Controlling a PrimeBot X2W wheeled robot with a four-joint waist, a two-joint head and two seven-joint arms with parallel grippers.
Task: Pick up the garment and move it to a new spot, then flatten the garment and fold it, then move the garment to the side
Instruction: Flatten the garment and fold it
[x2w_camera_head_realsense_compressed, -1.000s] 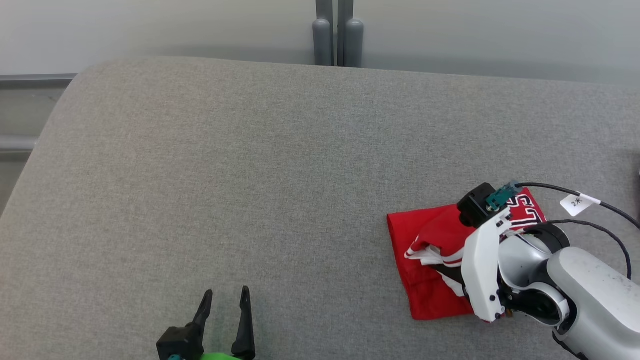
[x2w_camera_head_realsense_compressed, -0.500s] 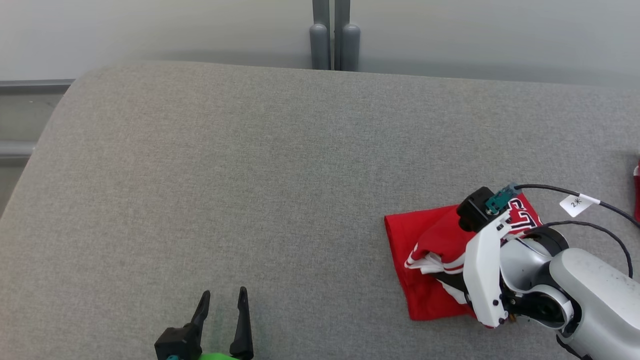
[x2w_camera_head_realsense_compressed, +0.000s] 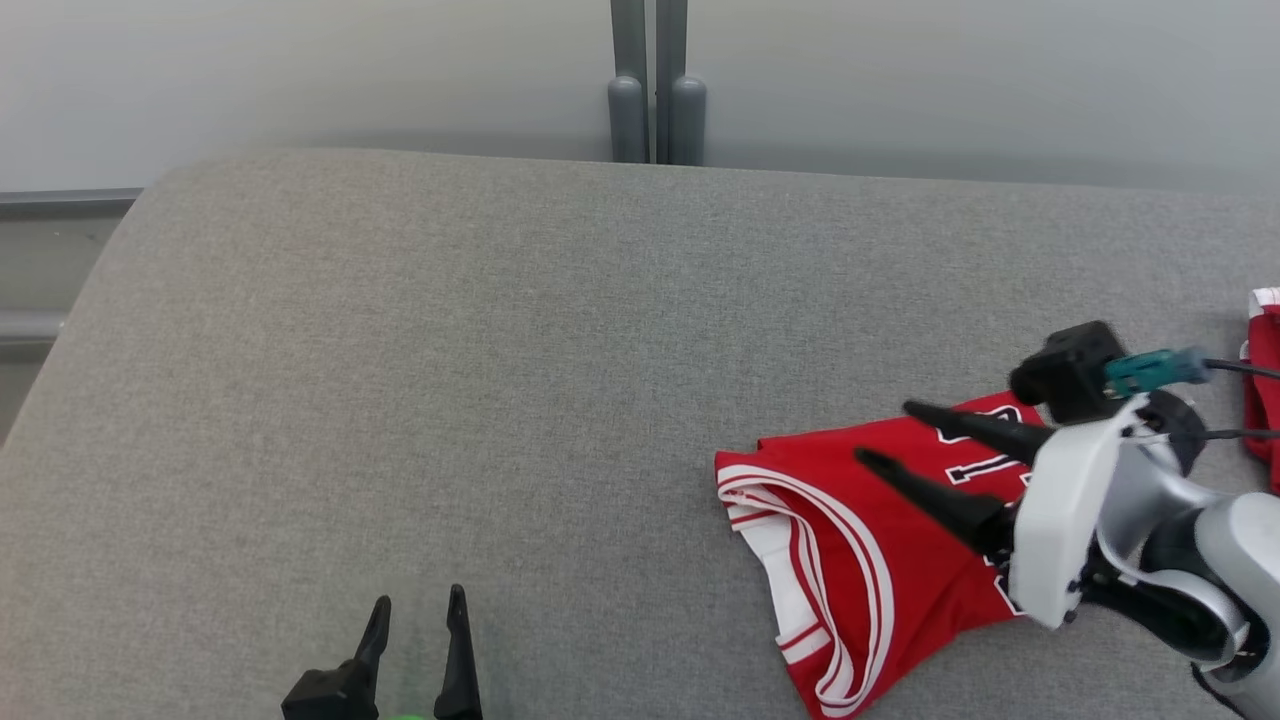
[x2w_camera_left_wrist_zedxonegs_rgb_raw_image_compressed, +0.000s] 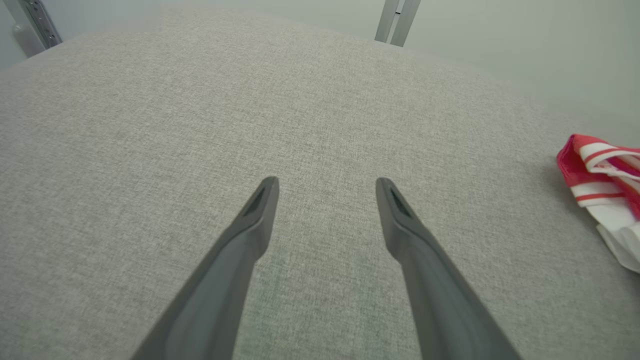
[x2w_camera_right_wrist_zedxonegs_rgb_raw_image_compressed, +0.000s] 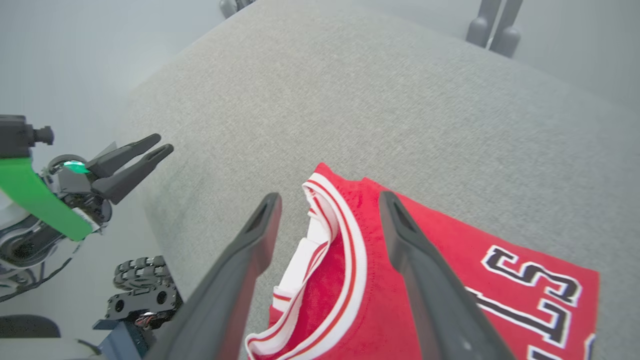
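The grey fabric-covered table (x2w_camera_head_realsense_compressed: 500, 350) rounds off at its far-left corner, back edge along a pale wall – a broad stretch of grey cloth runs between the left gripper (x2w_camera_head_realsense_compressed: 420, 600), fingers parted and holding nothing, and the red jersey (x2w_camera_head_realsense_compressed: 900, 580). The jersey lies flat near the table's right front. The right gripper (x2w_camera_head_realsense_compressed: 885, 432) is over it – fingers spread wide, gripping nothing, tips toward the white-trimmed edge; a second red garment (x2w_camera_head_realsense_compressed: 1262, 400) sits at the far right

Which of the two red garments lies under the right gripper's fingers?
The jersey with black letters, spread flat beneath the open right gripper. The other red garment sits apart, further to the robot's right.
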